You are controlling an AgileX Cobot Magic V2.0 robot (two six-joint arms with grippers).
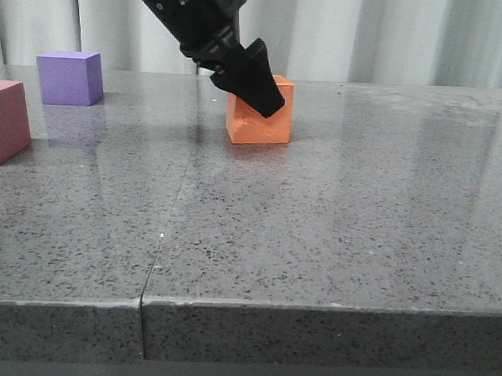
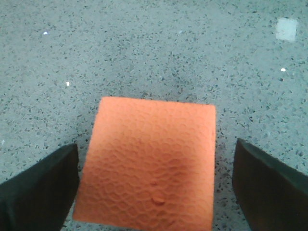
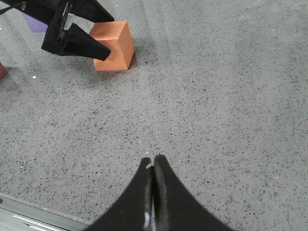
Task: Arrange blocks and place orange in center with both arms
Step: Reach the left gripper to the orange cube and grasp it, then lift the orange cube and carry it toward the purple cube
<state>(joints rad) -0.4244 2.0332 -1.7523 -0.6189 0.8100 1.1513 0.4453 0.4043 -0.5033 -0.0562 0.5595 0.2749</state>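
Note:
The orange cube [image 1: 256,121] sits on the grey speckled tabletop [image 1: 334,209], far from the front edge and near the table's middle. My left gripper [image 1: 260,92] is lowered over it, open, with one finger on each side. In the left wrist view the orange cube [image 2: 149,168] lies between the fingers [image 2: 41,192] with small gaps on both sides. The purple cube [image 1: 69,77] stands at the far left. The pink-red cube [image 1: 2,123] is at the left edge, nearer. My right gripper [image 3: 153,161] is shut and empty, above bare table near the front edge.
The right wrist view shows the orange cube [image 3: 115,45] with the left gripper [image 3: 77,43] at it, and corners of the purple cube [image 3: 33,21] and the pink-red cube [image 3: 1,70]. A seam [image 1: 169,226] runs through the tabletop. A curtain [image 1: 394,35] hangs behind the table.

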